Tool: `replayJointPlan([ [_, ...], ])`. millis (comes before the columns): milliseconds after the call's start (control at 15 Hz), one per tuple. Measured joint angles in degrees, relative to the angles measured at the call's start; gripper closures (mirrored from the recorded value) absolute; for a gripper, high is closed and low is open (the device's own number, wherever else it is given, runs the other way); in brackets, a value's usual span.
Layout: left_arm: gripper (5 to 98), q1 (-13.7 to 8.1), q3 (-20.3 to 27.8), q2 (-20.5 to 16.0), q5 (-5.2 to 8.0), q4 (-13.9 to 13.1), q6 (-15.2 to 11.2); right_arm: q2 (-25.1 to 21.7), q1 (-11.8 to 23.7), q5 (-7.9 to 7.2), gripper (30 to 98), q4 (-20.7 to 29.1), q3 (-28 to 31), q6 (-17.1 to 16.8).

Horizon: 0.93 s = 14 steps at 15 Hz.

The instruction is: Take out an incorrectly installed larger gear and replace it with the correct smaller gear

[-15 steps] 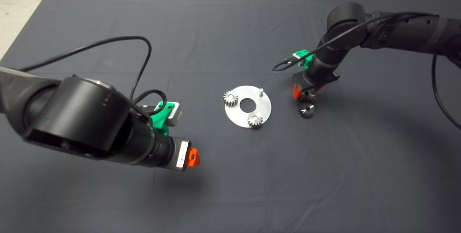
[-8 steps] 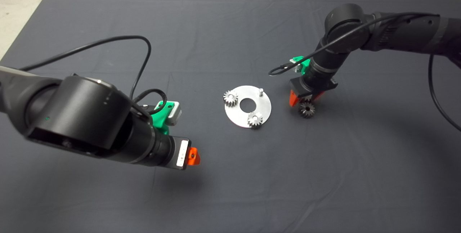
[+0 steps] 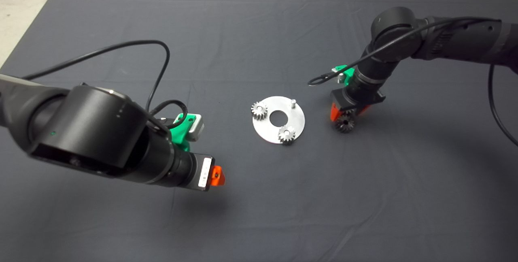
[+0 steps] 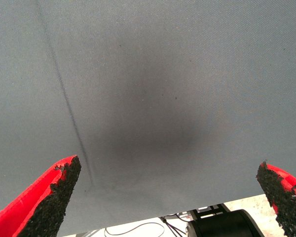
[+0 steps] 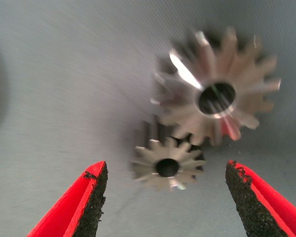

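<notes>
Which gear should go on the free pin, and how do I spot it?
Start at the round plate; just right of it, under the right hand, two gears lie on the mat. Pick the smaller gear, between the open fingers, not the larger gear with long coarse teeth.

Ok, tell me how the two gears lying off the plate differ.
In the right wrist view, the larger gear is bigger and taller, with long coarse teeth; the smaller gear is lower, with short teeth. The smaller gear lies between the open right gripper's fingers; the larger gear lies beyond them. Both are steel, lie flat on the mat and have round centre holes.
</notes>
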Motion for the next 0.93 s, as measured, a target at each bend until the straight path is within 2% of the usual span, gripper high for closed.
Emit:
replayJointPlan([
  [333,11.5,0.0,0.0,0.01,0.0,0.0,0.0,-0.69,-3.04,0.01,64.8,-0.98,0.17,-0.01],
  [933,11.5,0.0,-0.02,0.01,0.0,0.45,0.0,-0.26,-3.69,-0.34,64.8,-4.83,2.53,-0.06],
])
